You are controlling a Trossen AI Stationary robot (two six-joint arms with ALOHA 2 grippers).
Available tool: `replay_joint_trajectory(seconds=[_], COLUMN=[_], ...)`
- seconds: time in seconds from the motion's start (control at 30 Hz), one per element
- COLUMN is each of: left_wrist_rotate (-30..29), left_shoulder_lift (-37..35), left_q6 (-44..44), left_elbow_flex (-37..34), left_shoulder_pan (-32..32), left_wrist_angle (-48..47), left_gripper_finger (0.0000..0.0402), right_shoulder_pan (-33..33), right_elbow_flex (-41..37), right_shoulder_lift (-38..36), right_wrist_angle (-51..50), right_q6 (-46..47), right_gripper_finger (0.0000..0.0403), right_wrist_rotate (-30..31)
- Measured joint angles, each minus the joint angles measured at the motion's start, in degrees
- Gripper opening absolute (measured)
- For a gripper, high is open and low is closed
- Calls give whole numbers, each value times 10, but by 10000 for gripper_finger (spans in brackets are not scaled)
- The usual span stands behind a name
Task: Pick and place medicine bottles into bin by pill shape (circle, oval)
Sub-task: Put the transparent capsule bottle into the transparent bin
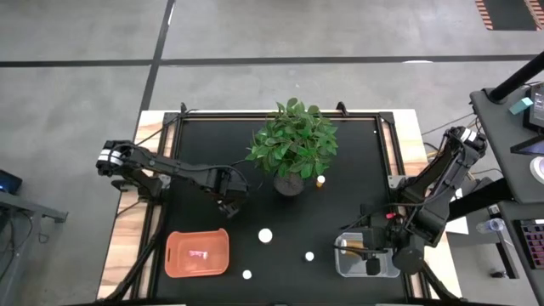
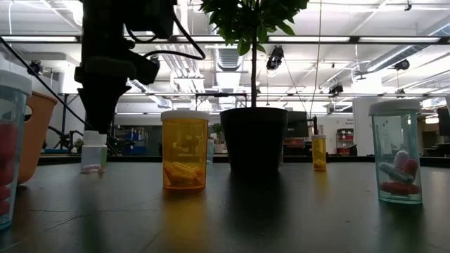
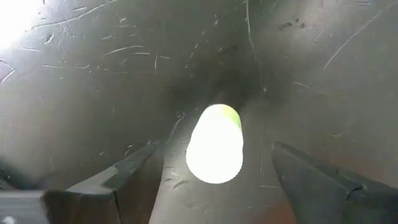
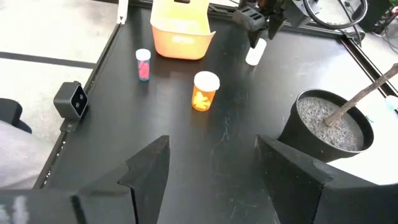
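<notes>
My left gripper (image 1: 229,204) is open and points down over a small white-capped medicine bottle (image 3: 214,134). Its fingers stand on either side of the cap without touching it. In the low view the gripper (image 2: 102,105) hangs just above this bottle (image 2: 93,151), which stands upright on the table. My right gripper (image 1: 367,246) is open and empty above the clear bin (image 1: 347,270). The orange bin (image 1: 197,253) sits near the front left. Other bottles stand loose on the table: an orange one (image 2: 185,150), a clear one with red-and-white capsules (image 2: 399,151) and a small orange one (image 1: 320,180).
A potted plant (image 1: 293,144) stands at the table's middle, just right of my left gripper. White-capped bottles (image 1: 266,235) (image 1: 309,256) (image 1: 247,274) stand between the two bins. A clear bottle with red pills (image 4: 143,63) stands near the orange bin (image 4: 180,28).
</notes>
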Motion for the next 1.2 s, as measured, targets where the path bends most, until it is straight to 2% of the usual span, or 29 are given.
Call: replay_joint_trajectory(seconds=[0.4,0.73,0.87,1.03,1.2], left_wrist_rotate=[2,6,6,6,15], left_shoulder_lift=[0,0,0,0,0], left_q6=[-2,9,8,8,6], left_elbow_flex=[-27,-27,-26,8,77], left_shoulder_pan=[1,1,0,-7,-43], left_wrist_angle=[14,25,25,10,-18], left_gripper_finger=[222,139,118,116,118], right_shoulder_pan=[0,0,0,0,0], right_elbow_flex=[-1,-1,-1,-1,-2], right_shoulder_lift=[0,0,0,0,7], right_wrist_angle=[-1,-1,0,1,1], right_q6=[2,2,2,6,11], right_gripper_finger=[228,228,228,228,228], right_wrist_rotate=[0,0,0,2,25])
